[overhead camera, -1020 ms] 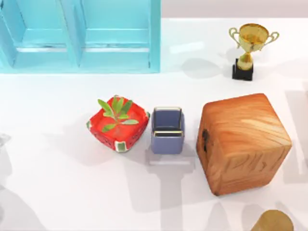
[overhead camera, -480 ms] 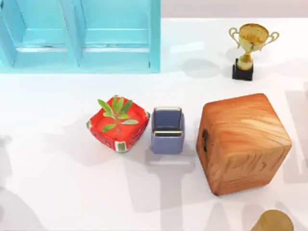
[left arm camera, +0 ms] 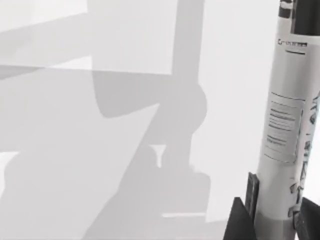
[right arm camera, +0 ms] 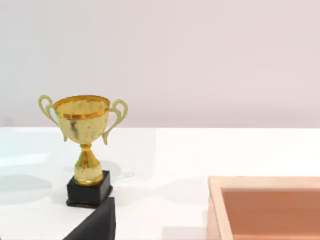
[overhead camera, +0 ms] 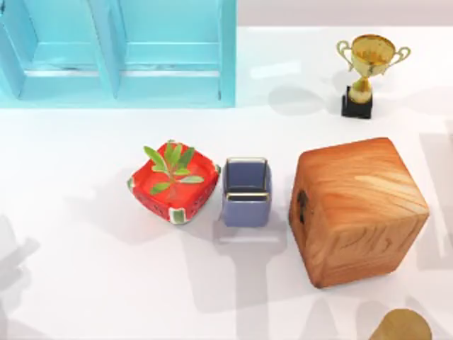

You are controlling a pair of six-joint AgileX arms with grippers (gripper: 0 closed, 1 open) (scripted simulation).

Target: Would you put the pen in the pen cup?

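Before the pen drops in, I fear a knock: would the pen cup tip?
Probably not: the pen cup looks square and fairly squat, so it would likelier slide. The strawberry pot close beside it might check a leftward slide.

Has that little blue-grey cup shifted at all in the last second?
No. In the top view the pen cup sits in the same spot between the strawberry pot and the wooden box, with the same gaps to both as before.

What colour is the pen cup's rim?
Shiny metallic gold-silver, on a blue-grey pen cup; it shows best in the top view.
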